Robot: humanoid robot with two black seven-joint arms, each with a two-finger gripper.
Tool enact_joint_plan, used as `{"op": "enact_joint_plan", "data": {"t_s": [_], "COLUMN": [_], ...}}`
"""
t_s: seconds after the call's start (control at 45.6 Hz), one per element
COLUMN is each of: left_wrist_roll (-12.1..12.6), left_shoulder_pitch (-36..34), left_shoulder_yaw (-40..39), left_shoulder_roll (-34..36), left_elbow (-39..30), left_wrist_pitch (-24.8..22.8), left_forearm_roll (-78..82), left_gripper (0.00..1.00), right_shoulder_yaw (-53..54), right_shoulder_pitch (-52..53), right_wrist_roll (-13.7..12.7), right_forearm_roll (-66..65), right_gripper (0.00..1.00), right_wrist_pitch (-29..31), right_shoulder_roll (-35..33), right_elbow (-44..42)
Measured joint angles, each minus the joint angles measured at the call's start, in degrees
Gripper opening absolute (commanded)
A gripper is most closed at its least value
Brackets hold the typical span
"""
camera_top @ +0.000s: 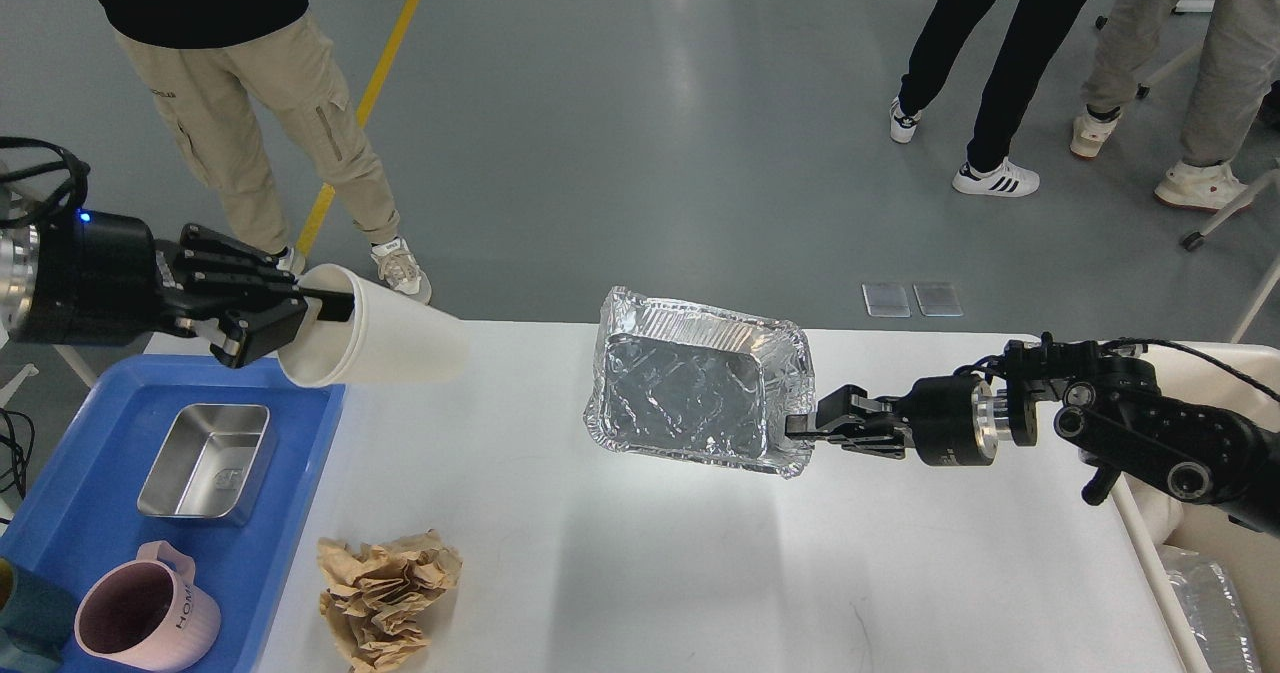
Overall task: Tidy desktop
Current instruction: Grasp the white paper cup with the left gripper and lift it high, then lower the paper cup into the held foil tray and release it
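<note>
A: Where's the desk [700, 573]?
B: Spread below both tools, long axis running left to right.
A: And the tools?
B: Left tool [300, 318] grips the white cup [385, 341] by its rim; right tool [805, 425] pinches the foil tray [690, 393] edge

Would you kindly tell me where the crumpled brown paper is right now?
In the head view, the brown paper lies on the desktop near its front left edge, just right of the blue tray.

Grey floor [620, 133] (yellow line [372, 93]).
</note>
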Motion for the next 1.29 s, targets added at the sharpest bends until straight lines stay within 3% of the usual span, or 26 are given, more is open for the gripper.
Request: {"op": "enact_joint_plan", "data": {"t_s": [0.351,0.548,0.877,1.294], "left_wrist_roll": [3.85,4.29,4.46,5.82], "left_shoulder_pitch": [-9.85,-15.66,-21.11,-22.35], "left_shoulder_yaw": [-2.36,0.33,8.41,11.25], "left_shoulder_roll": [-14.43,-25.84,-41.34,-56.42], "left_elbow": [7.52,11.93,21.03,30.72], "left_wrist_pitch": [-8.83,-13.67,-14.34,-13.83], "left_forearm_roll": [0.56,6.79,13.51,15.82], "left_gripper": [0.08,0.09,0.1,0.12], "right_shoulder_yaw": [-0.53,-0.62,-0.65,-0.65], "right_shoulder_pitch": [1.1,1.94,2.21,2.28], "right_wrist_roll": [0.0,-0.01,0.0,0.17], "right_forearm_roll": [0.07,0.07,0.07,0.07], "right_gripper": [0.0,0.0,0.0,0.0], "right_wrist_pitch": [-0.15,-0.13,-0.12,-0.12], "right_shoulder_roll": [0.09,0.11,0.01,-0.42], "right_elbow": [0.44,0.71,0.79,1.56]}}
